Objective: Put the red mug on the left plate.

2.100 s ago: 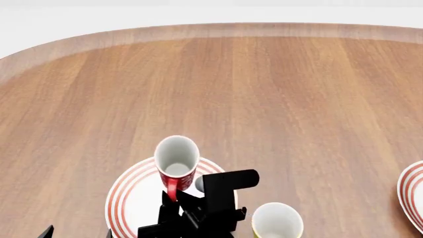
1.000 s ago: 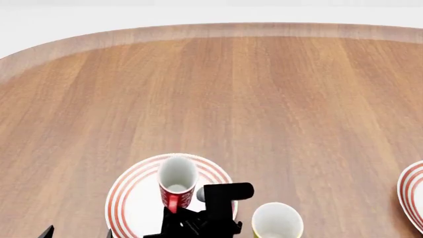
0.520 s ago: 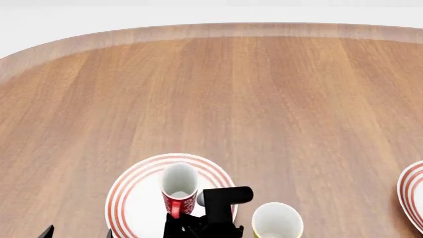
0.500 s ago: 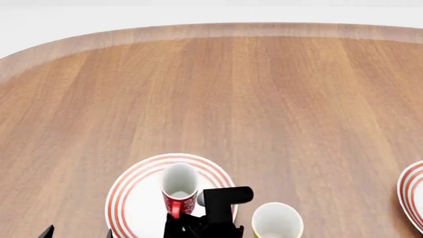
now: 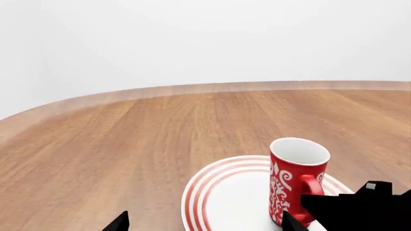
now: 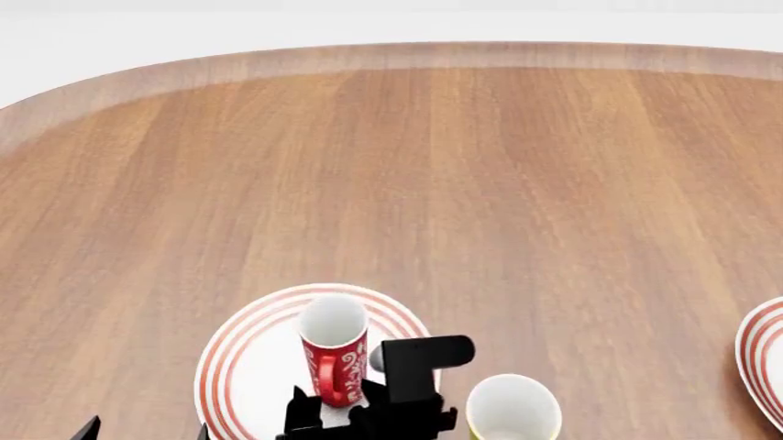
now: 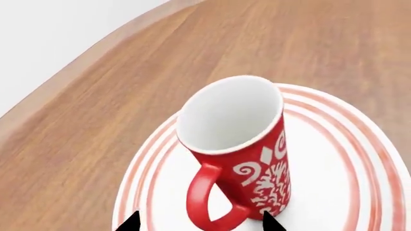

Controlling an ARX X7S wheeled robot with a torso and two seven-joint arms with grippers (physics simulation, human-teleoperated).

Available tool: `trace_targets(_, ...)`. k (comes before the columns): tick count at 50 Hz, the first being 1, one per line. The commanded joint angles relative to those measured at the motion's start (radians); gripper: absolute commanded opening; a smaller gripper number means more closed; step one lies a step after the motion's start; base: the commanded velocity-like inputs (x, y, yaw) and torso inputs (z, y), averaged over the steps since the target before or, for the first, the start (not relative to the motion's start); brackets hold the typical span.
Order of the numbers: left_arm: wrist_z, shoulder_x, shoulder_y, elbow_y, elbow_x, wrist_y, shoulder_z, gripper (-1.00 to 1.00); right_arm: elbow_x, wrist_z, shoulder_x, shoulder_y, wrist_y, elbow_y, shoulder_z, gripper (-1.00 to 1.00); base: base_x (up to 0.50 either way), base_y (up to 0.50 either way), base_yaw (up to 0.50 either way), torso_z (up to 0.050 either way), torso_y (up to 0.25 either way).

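Observation:
The red mug point(image 6: 333, 353) with white scrollwork stands upright on the left plate point(image 6: 245, 367), a white plate with red rings. It also shows in the right wrist view point(image 7: 237, 144) and the left wrist view point(image 5: 295, 178). My right gripper point(image 6: 348, 412) is open just in front of the mug, to its right. In the right wrist view point(image 7: 200, 224) its two black tips stand either side of the mug's handle point(image 7: 205, 202) without touching it. My left gripper point(image 5: 204, 224) is open and empty, low at the plate's point(image 5: 218, 202) near-left side; only its tips show in the head view point(image 6: 145, 433).
A plain yellow mug point(image 6: 512, 408) stands on the wooden table point(image 6: 490, 183) right beside the right gripper. A second red-ringed plate point(image 6: 765, 353) lies at the table's right edge of view. The table's rounded far edge point(image 6: 391, 55) runs along the top.
The right gripper has brought the red mug down onto the left plate, opened, and drawn back a little. The mug now stands upright, free of the gripper. The left arm has not moved.

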Motion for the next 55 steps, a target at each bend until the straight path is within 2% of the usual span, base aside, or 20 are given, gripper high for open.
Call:
trace_targets(1,-0.004,-0.003,0.001,0.004,-0.002,0.0,0.002,1.0,0.034,0.065,0.074,-0.002,-0.034,-0.139,-0.033,1.0,0.0,0.0,0.0,0.0,0.0)
trace_targets(6,-0.005,-0.005,0.0,0.005,-0.004,0.0,0.002,1.0,0.023,0.162,0.174,-0.019,-0.068,-0.339,-0.029,1.0,0.0,0.0,0.0,0.0,0.0)
trace_targets(21,-0.008,-0.014,0.007,0.039,-0.03,-0.01,-0.005,1.0,-0.052,0.349,0.353,-0.037,-0.147,-0.71,-0.036,1.0,0.0,0.0,0.0,0.0,0.0)
trace_targets(31,-0.033,-0.04,0.027,0.147,-0.045,-0.056,-0.009,1.0,-0.12,0.467,0.47,-0.03,-0.191,-0.964,-0.037,1.0,0.0,0.0,0.0,0.0,0.0)
trace_targets(55,-0.108,-0.106,0.063,0.432,-0.06,-0.188,-0.009,1.0,-0.239,0.627,0.611,-0.012,-0.244,-1.289,-0.018,1.0,0.0,0.0,0.0,0.0,0.0)
